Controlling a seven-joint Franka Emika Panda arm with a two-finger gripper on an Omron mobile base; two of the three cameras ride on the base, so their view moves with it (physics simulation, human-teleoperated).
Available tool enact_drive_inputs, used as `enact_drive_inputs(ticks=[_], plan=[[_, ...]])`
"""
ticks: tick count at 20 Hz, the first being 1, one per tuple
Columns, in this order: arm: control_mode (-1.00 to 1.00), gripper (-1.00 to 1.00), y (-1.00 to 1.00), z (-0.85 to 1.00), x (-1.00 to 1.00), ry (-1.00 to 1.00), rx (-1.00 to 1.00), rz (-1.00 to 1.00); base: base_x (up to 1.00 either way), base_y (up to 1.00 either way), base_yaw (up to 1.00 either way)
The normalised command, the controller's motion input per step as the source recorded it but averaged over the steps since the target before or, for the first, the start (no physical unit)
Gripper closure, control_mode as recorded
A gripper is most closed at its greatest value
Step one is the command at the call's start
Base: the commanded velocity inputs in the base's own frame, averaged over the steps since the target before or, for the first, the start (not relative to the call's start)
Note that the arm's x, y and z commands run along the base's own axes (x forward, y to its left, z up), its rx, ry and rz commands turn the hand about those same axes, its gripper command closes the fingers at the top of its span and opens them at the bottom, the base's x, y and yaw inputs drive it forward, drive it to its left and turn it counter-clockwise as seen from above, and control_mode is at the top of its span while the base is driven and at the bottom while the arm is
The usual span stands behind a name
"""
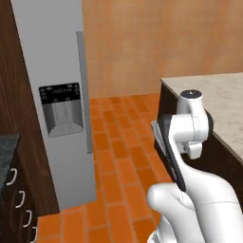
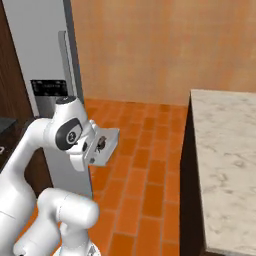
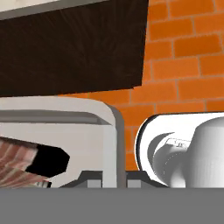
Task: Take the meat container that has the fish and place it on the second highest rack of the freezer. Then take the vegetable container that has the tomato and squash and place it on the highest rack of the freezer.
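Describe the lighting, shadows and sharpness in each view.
Left base view: flat, even light on the grey fridge door, no glare. Right base view: soft, slightly blurred orange tile floor, faint shadows. Hand view: sharp tiles, dark wooden cabinet face in shade.

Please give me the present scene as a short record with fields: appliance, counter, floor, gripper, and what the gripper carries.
appliance: grey fridge-freezer, dispenser door open, dispenser panel on front
counter: marble-top island, dark base
cabinet: dark drawers with white handles
floor: orange tiles
gripper: finger tips low in hand view; open or shut cannot be told
carried: pale container close to the fingers, reddish contents; grip not confirmed
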Motion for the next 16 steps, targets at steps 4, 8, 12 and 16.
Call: enact_drive_inputs(ticks=[4, 8, 12, 16], plan=[[1.0, 1.0, 0.0, 0.0, 0.0, 0.0, 0.0, 0.0, 0.99, -0.53, 0.17], [1.0, 1.0, 0.0, 0.0, 0.0, 0.0, 0.0, 0.0, 1.0, -0.37, 0.15], [1.0, 1.0, 0.0, 0.0, 0.0, 0.0, 0.0, 0.0, 1.0, -0.45, 0.16], [1.0, 1.0, 0.0, 0.0, 0.0, 0.0, 0.0, 0.0, 1.0, -0.48, 0.17]])
